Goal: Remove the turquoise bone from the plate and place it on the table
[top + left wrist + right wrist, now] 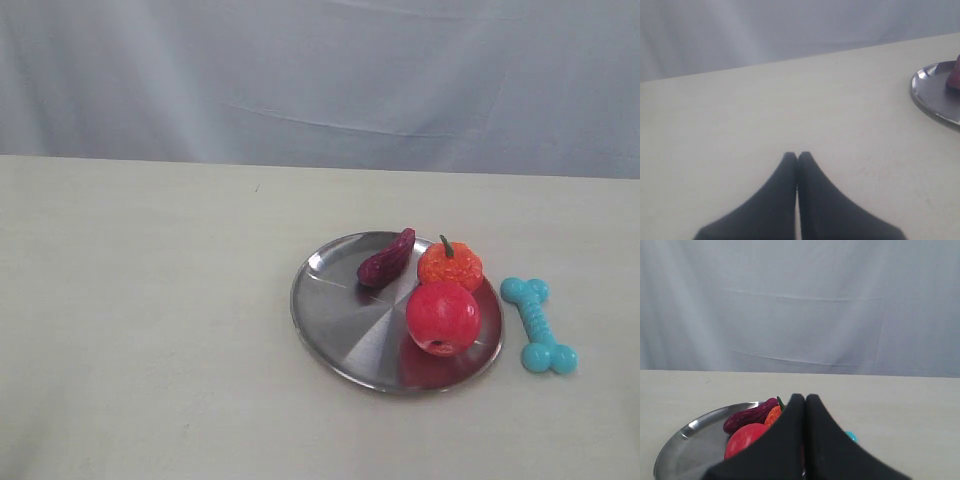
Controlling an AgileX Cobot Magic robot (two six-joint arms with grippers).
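The turquoise bone [538,324] lies flat on the cream table [150,330], just right of the silver plate [345,320] and apart from its rim. In the right wrist view only one knob of the bone [850,436] peeks out beside my right gripper [805,398], which is shut and empty, hovering in front of the plate [687,440]. My left gripper [797,156] is shut with nothing in it, over bare table [740,115], well to the left of the plate's edge [932,95]. Neither gripper appears in the exterior view.
On the plate sit a red apple [442,317], an orange pumpkin [450,265] and a dark purple eggplant [386,259]. A pale grey cloth backdrop [320,80] hangs behind the table's far edge.
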